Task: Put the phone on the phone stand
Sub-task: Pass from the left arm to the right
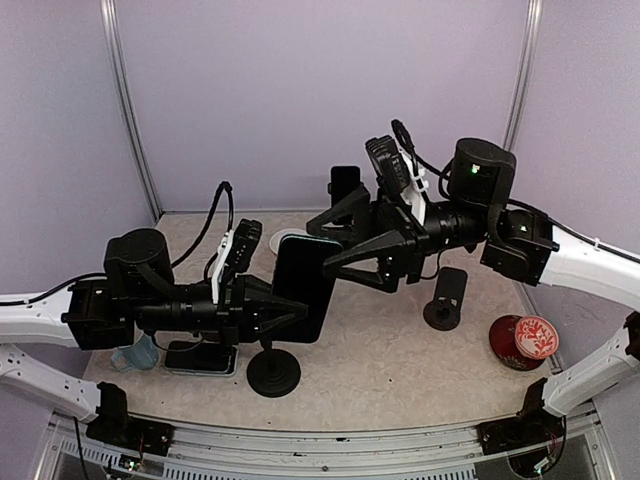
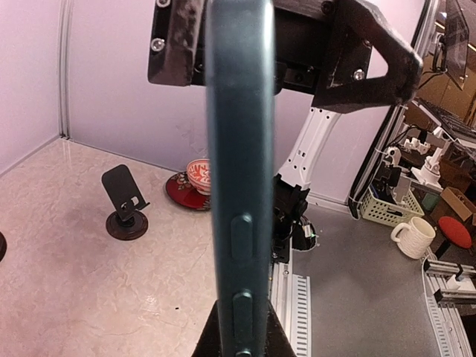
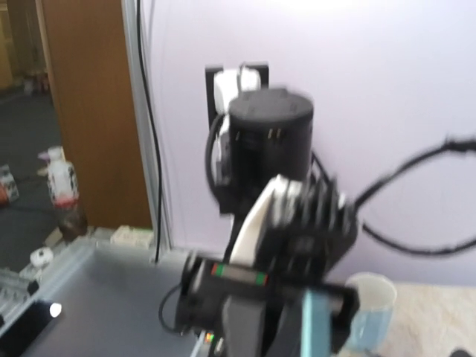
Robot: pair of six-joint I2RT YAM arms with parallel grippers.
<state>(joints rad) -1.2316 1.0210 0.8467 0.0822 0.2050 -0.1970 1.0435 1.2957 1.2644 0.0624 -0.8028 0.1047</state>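
Observation:
My left gripper [image 1: 298, 312] is shut on a dark teal phone [image 1: 305, 285] and holds it upright in the air above the table. In the left wrist view the phone's edge with its side buttons [image 2: 239, 186] fills the middle, with my fingers on both sides of its lower end. My right gripper [image 1: 322, 246] is open, with its jaws standing wide on either side of the phone's upper end. One of its fingers [image 2: 364, 56] shows at the top of the left wrist view. A black phone stand [image 1: 445, 298] stands on the table at right and also shows in the left wrist view [image 2: 125, 201]. The right wrist view is blurred and shows the phone's edge [image 3: 316, 327].
A second black stand with a round base [image 1: 273, 370] sits just below the held phone, and a third [image 1: 345, 185] stands at the back. A flat device [image 1: 200, 358] and a pale cup [image 1: 135, 352] lie under the left arm. A red bowl [image 1: 525, 340] is at the right and a white plate [image 1: 288, 240] at the back.

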